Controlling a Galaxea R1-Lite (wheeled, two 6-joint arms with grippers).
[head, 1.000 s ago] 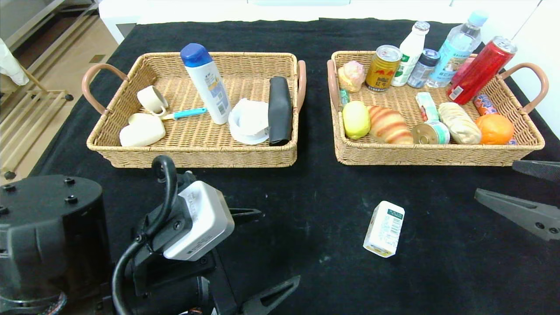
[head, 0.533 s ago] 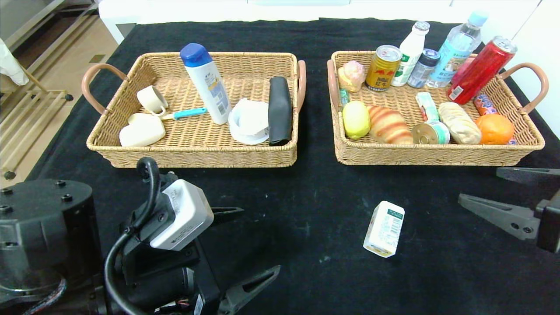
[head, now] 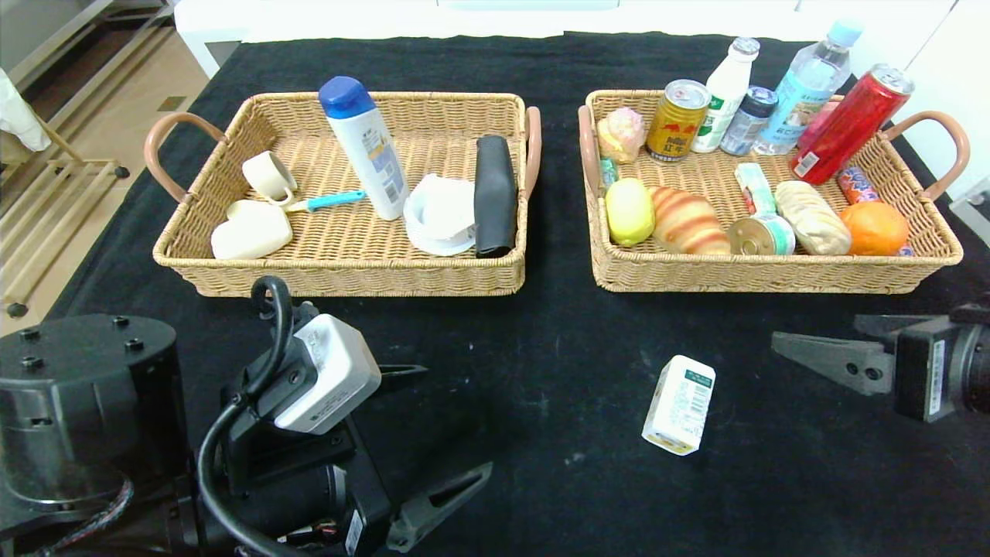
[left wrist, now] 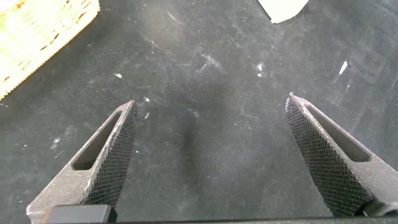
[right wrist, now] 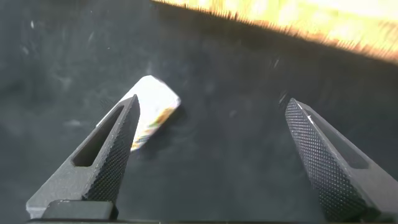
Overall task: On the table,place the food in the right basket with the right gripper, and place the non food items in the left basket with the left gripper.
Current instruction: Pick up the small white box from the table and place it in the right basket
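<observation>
A small white carton [head: 679, 404] with a green label lies alone on the black cloth, in front of the right basket [head: 773, 272]. It also shows in the right wrist view as the carton [right wrist: 152, 109]. My right gripper [head: 816, 331] is open, to the right of the carton and apart from it. The croissant [head: 688, 222] and lemon [head: 629, 210] lie in the right basket. The shampoo bottle [head: 365, 147] and black glasses case [head: 495, 193] are in the left basket [head: 340, 271]. My left gripper [head: 456, 419] is open and empty at the near left.
The left basket also holds cream cups [head: 267, 176], a blue-handled brush [head: 325, 202] and a white lid [head: 439, 213]. Cans, bottles, a bun and an orange [head: 874, 228] fill the right basket. The table's left edge drops to the floor.
My right gripper has moved left toward the carton, more of its arm coming into view. The left arm has shifted slightly at the near left. The carton has not moved.
</observation>
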